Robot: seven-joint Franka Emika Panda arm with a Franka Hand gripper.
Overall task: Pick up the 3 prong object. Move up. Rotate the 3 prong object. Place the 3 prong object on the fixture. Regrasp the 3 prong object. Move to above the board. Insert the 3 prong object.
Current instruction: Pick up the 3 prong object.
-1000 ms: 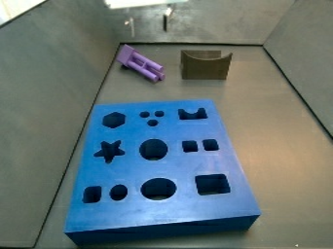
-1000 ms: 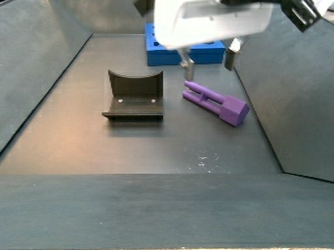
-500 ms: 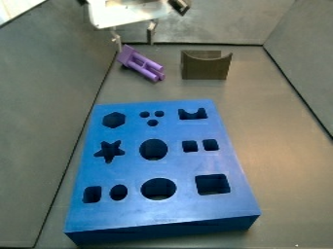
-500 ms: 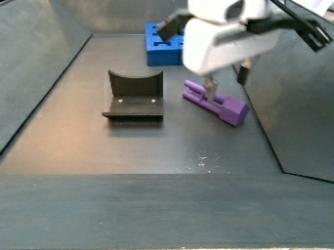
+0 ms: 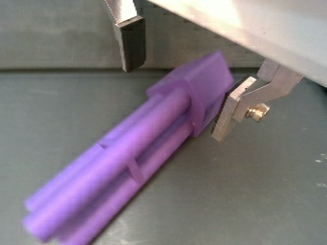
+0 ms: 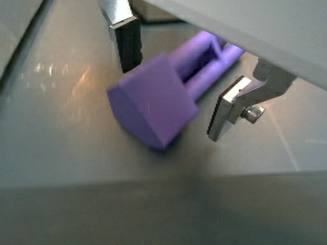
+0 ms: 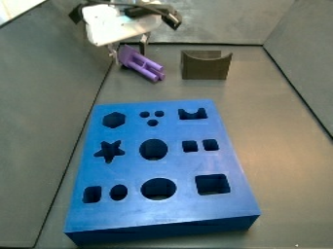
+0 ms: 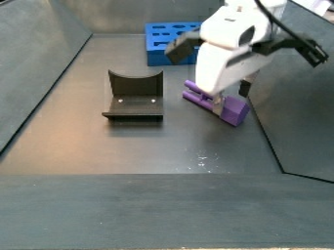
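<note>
straddling the 3 prong object [image 5: 141, 153] lying on the floor, gripper [image 5: 185, 81] low, fingers [image 6: 125, 43] spread apart either side, not clamped.

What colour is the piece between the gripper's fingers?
Light purple piece, clearest in a wrist view; gripper around it.

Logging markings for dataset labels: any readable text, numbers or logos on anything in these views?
None readable: no text, numbers or logos show on the light-purple plastic 3 prong object, the open gripper straddling it, the thick blue board or the dark notched fixture.
</note>
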